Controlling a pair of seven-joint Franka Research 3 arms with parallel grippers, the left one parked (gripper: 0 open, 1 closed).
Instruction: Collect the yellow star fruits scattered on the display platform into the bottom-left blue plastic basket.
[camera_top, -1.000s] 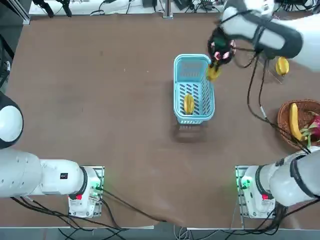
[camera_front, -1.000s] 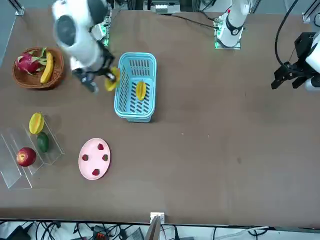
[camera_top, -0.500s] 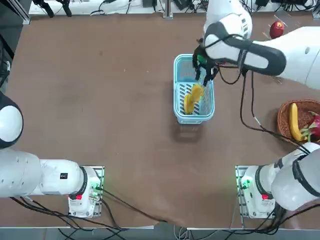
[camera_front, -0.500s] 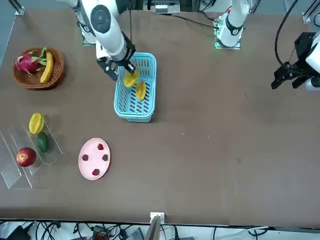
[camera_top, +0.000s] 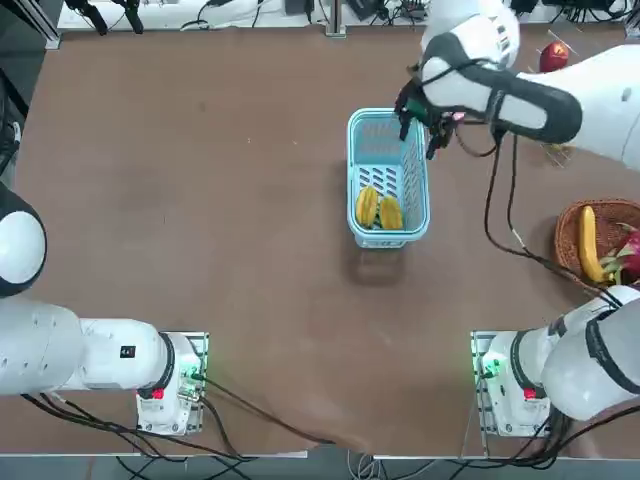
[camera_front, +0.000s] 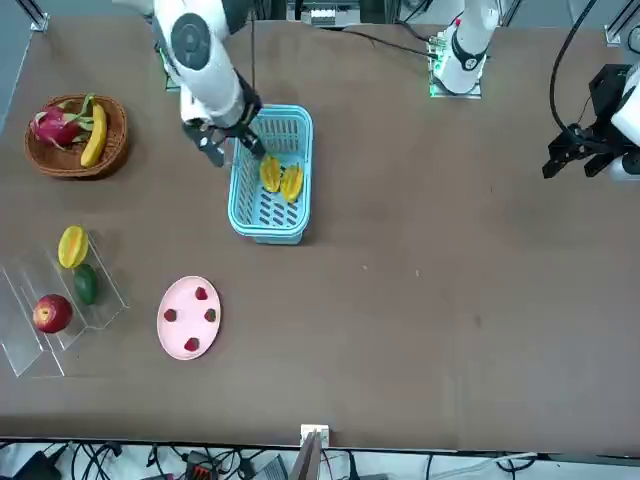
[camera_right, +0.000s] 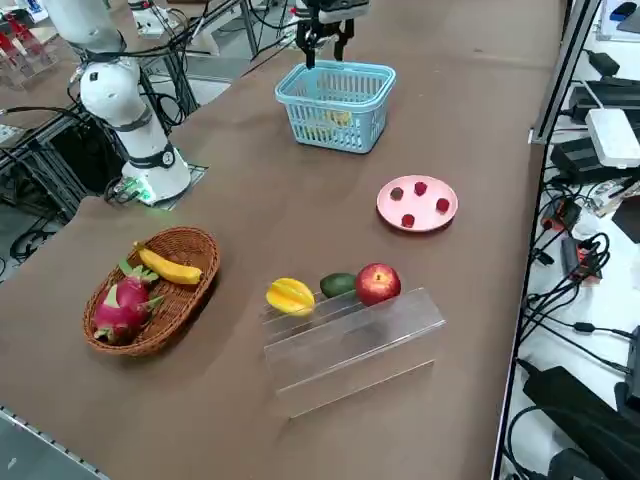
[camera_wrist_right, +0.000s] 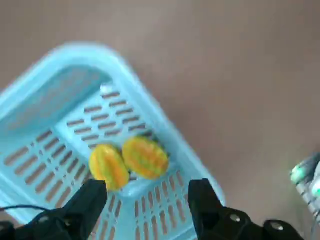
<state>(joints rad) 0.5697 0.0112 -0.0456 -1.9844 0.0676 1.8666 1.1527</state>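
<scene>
Going left to right in the front view, we start at the brown wicker basket (camera_front: 75, 135) with a banana (camera_front: 94, 135) and a dragon fruit (camera_front: 55, 125), well off to the tool's side. Nearer the camera from there sits the display platform (camera_front: 55, 345), clear acrylic, carrying the last star fruit (camera_front: 71, 246), a green fruit (camera_front: 86, 285) and a red apple (camera_front: 52, 313). That one star fruit is well apart from the tool.

Next the pink plate (camera_front: 189, 317), with small red bits on it, not our concern.

Then the right tool (camera_front: 228, 147), fingers spread wide and empty, hovering over the blue plastic basket (camera_front: 297, 120) at its edge. In the wrist view both fingers (camera_wrist_right: 89, 200) stand apart with nothing between them. Directly under the tool, two star fruits (camera_front: 281, 178) lie side by side and touching on the basket floor.

We judge the remaining star fruit light, firm and ridged, a bit waxy, so it may roll or slip if pinched on a ridge crest. We'd take it across its middle, pads set in the grooves between ridges, with moderate squeeze to avoid bruising. The acrylic step is slick, so a nudge could send it sliding towards the green fruit just beside it.

The rest of the counter (camera_front: 450, 280) to the right is bare brown cloth.
</scene>
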